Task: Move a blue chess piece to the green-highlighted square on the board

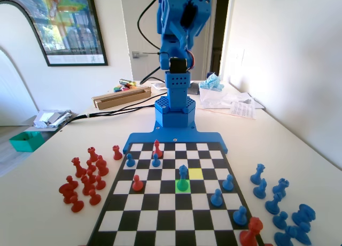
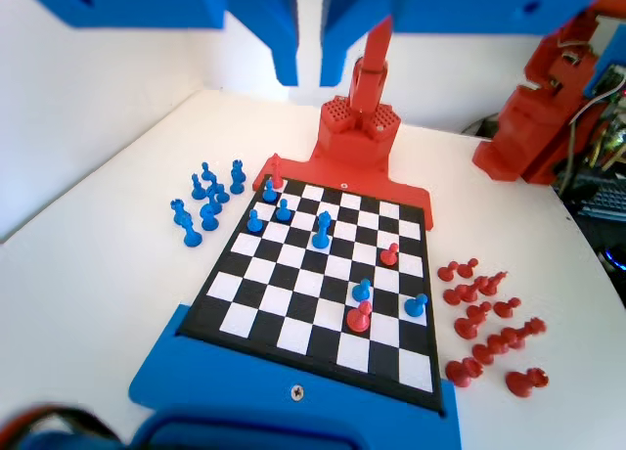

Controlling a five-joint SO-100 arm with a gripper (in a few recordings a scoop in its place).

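The fixed view shows a slim blue chess piece [image 1: 183,175] with a knobbed top standing on the green-highlighted square [image 1: 183,185], beside a yellow square [image 1: 195,173]. The wrist view shows the glossy chequered board [image 2: 293,318] from above, the empty pincer [image 2: 309,41] slightly spread high overhead.

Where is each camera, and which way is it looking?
Fixed view: it stands at the board's end opposite the blue arm and looks along the board at it.
Wrist view: it rides high on the arm, looking down past the claw; the jaws hang from the top edge, a gap between them.
Both show the board from opposite ends, and the blue piece on the green square, apart from the claw.
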